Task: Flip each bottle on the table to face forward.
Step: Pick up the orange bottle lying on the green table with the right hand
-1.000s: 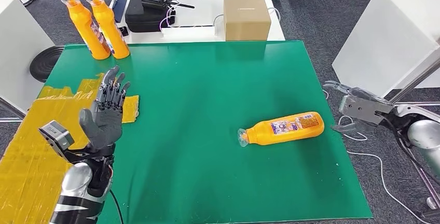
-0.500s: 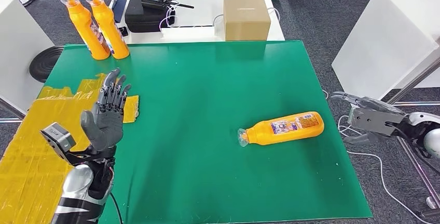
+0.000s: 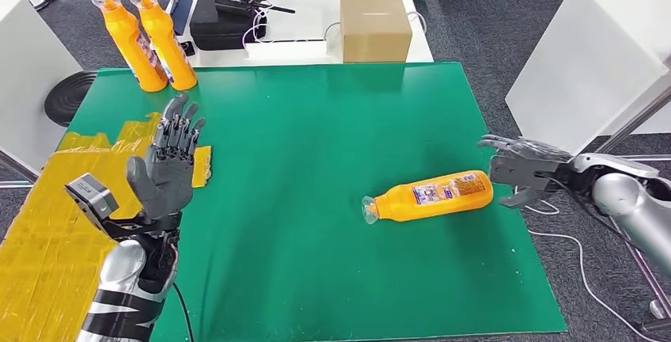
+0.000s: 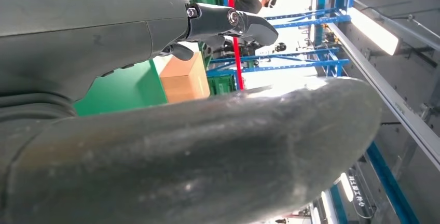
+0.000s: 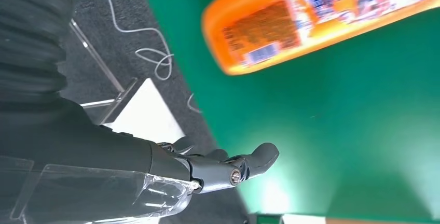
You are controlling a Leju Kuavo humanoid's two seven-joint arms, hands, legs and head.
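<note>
Reaching with spread, empty fingers (image 3: 506,146) of the right hand (image 3: 526,169), just beside the fat end of the lying bottle (image 3: 431,195), not touching yet. Looks like the start of the grab step. Next: close around the bottle and stand it up. Farther off, left hand (image 3: 166,169) up, wide, holding nothing. Far away, two standing bottles (image 3: 150,39).

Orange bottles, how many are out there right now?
3. Two stand upright side by side at the table's far left corner. One lies on its side on the green mat near the right edge.
</note>
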